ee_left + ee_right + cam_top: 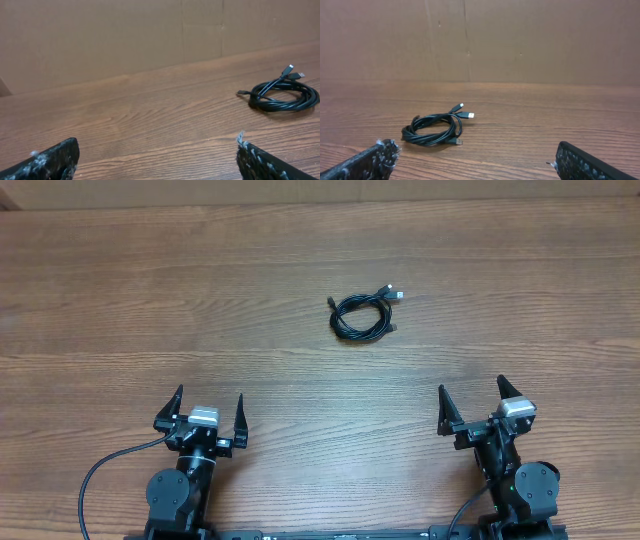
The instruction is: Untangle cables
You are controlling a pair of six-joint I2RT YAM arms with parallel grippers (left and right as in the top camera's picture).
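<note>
While both arms wait at the 6 o'clock edge of the brown wood-grain bench (120, 300), nothing of the untangling is under way yet, so this is the opening step, the reach. The left arm's black pointed fingers (239, 420) stand spread wide with nothing between them, and the right arm's black fingers (443, 412) match them, splayed and empty.

Out in the middle, a touch toward 12 o'clock from the bench's centre, lies the small coil of thin black flexible cables (362, 316), wound into a tight ring and lying flat on the wood. It's well apart from both arms: about 2 o'clock from the left fingers, about 10 o'clock from the right. Two plug ends (396, 293), at least one silver-tipped, poke out of the ring at its 1 o'clock side, and another short end (392, 328) sticks out near 4 o'clock. How many separate cords are wound in there can't be told.

The call from here is that one arm should travel out and pin the ring while the other goes for a free plug end, since a loose tail looks the easiest thing to draw clear. Thin cord lying flat will want the fingers low to the wood and closing right down; too high and it likely slips away.
</note>
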